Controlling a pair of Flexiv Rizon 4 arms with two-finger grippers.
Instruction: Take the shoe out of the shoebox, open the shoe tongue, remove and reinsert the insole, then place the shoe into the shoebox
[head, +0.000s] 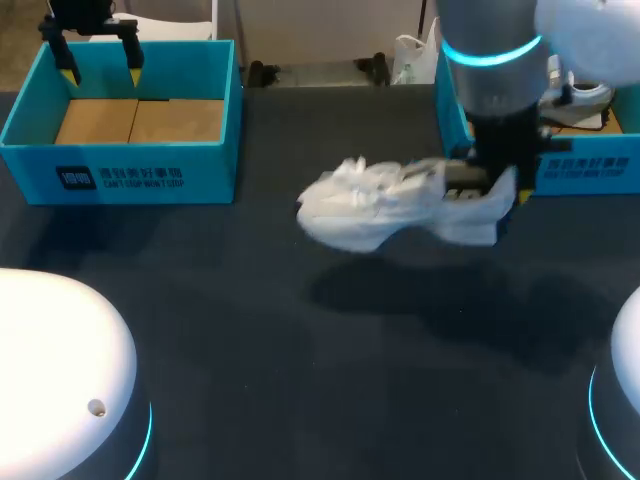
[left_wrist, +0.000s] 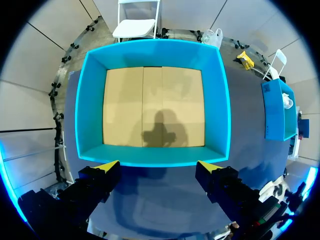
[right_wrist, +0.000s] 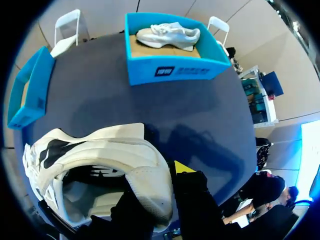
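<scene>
A white shoe (head: 390, 205) hangs above the dark table, toe toward the left, with my right gripper (head: 495, 190) shut on its heel. In the right wrist view the heel collar of the shoe (right_wrist: 100, 160) sits between the fingers of that gripper (right_wrist: 160, 185); one yellow tip shows and the other is hidden by the shoe. A second white shoe (right_wrist: 167, 35) lies in the blue shoebox (right_wrist: 170, 72) ahead of it, the same shoebox (head: 585, 170) at the table's right. My left gripper (head: 100, 72) stands open above the near side of an empty blue box (head: 120, 170).
The left wrist view looks straight down into the empty blue box (left_wrist: 155, 155) with its cardboard floor, just ahead of the open left gripper (left_wrist: 157, 167). Dark tabletop (head: 300, 330) stretches between the two boxes and toward the front.
</scene>
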